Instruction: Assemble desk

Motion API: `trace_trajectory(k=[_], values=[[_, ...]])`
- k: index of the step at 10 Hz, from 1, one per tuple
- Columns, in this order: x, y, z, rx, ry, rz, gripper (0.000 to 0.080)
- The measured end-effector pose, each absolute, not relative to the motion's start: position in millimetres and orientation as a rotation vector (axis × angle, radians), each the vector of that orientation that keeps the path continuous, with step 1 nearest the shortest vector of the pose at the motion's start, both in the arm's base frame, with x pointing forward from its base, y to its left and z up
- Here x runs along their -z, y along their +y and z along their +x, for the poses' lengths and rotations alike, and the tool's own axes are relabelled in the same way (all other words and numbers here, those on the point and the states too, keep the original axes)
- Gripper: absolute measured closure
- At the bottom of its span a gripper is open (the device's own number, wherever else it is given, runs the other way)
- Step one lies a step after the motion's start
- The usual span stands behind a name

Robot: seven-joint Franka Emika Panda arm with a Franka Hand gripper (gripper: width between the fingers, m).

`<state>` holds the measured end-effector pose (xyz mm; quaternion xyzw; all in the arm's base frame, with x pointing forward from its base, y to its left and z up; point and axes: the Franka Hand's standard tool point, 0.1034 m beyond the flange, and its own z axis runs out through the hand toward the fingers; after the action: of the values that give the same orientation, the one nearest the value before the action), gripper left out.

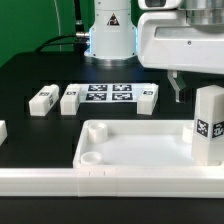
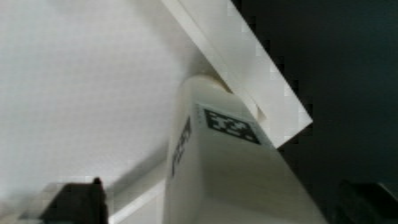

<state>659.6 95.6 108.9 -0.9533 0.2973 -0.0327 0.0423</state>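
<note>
While the gripper [image 2: 217,206] hung over the desk top [image 1: 140,150], one leg [image 1: 208,125] stood upright at that top's end.

Seen from the exterior view, the upright leg rose at the desk top's end on the exterior view's right, tag facing the camera; whether it sat in a socket could not be told. One dark finger [image 1: 178,90] hung just beside the leg, apart from it, and in the wrist view the leg ran between the jaws, which stood apart without closing on it. Beyond the desk top, three loose legs [image 1: 43,99] [image 1: 70,100] [image 1: 148,96] lay flat on the black table [image 1: 30,70] in a row with the marker board [image 1: 108,96]. A long white rail [image 1: 100,185] lay along the desk top's near edge.
</note>
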Motion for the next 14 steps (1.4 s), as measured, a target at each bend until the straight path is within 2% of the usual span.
trace_trajectory(k=[6, 10, 11, 13, 14], values=[[-106.8, 96.4, 658.8, 0.128, 0.072, -3.075, 0.0150], [-106.8, 98.2, 658.5, 0.137, -0.241, -3.074, 0.0150], [-106.8, 97.9, 658.5, 0.137, -0.252, -3.073, 0.0242], [-106.8, 97.5, 658.6, 0.137, -0.249, -3.073, 0.0515], [-106.8, 97.3, 658.6, 0.137, -0.229, -3.074, 0.0515]])
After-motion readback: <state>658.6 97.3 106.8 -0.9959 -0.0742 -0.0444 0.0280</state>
